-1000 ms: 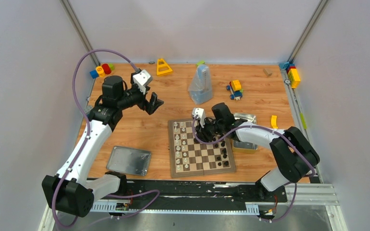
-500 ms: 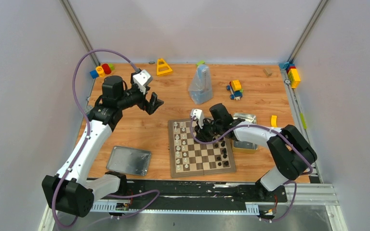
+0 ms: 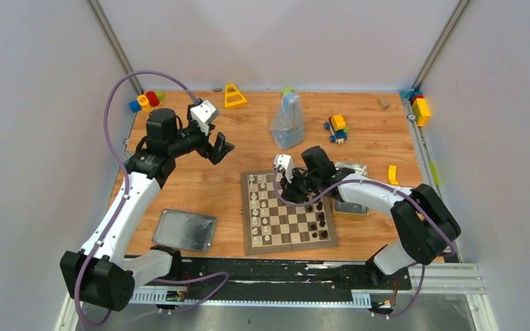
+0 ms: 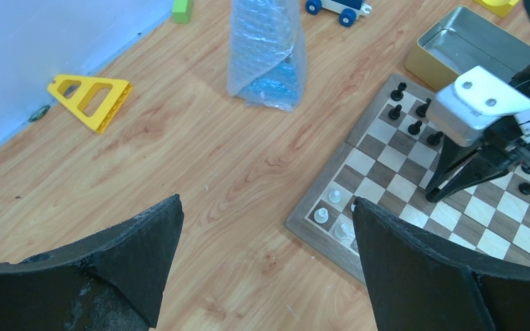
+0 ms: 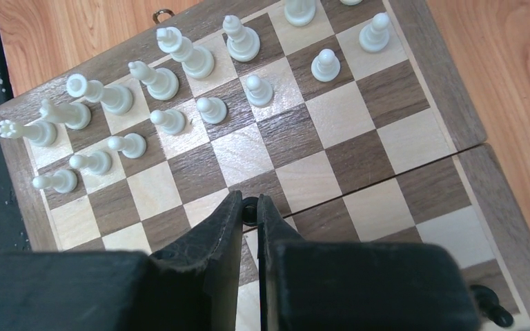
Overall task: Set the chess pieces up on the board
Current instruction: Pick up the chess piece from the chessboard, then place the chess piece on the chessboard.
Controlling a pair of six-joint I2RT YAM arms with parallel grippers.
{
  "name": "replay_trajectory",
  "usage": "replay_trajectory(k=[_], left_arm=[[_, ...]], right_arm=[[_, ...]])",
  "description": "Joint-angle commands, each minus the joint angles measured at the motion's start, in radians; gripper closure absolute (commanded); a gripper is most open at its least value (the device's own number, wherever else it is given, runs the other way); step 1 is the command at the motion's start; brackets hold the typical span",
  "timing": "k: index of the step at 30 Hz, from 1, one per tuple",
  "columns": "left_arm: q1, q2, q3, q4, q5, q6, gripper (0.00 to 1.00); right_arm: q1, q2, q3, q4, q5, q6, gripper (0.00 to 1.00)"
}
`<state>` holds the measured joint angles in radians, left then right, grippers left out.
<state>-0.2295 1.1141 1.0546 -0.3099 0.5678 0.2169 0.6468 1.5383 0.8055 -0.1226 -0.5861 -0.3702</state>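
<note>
The board [image 3: 246, 215] lies at the middle front of the table. White chess pieces [image 3: 258, 205] stand along its left side and black chess pieces [image 3: 321, 222] along its right. My right gripper [image 3: 298, 191] hangs over the board's back middle, shut on a small black piece [image 5: 249, 209] near the fold seam, with the white pieces [image 5: 179, 63] beyond it. My left gripper [image 3: 222, 147] is open and empty above bare table left of the board's back corner. In the left wrist view it [image 4: 268, 204] looks down on the board's corner [image 4: 305, 229] and the right gripper [image 4: 433, 194].
A silver lid [image 3: 185, 229] lies front left of the board and a metal tin [image 3: 353, 169] at its right. A bubble-wrap bag [image 3: 287, 124] stands behind the board. A yellow triangle toy [image 3: 234, 96] and toy blocks [image 3: 337, 128] lie at the back.
My right gripper stayed over the back of the board and has just shut on the black piece. The left arm has not moved.
</note>
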Motion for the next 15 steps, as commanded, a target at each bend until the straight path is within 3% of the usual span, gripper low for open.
replay_trajectory(k=[1,15], left_arm=[[0.005,-0.021,-0.004,0.022,0.008,0.013,0.00],[0.005,-0.031,-0.019,0.034,0.014,0.009,0.00]], right_arm=[[0.004,-0.109,0.034,-0.070,0.023,-0.045,0.96],[-0.004,-0.314,-0.085,-0.331,0.103,-0.203,0.95]])
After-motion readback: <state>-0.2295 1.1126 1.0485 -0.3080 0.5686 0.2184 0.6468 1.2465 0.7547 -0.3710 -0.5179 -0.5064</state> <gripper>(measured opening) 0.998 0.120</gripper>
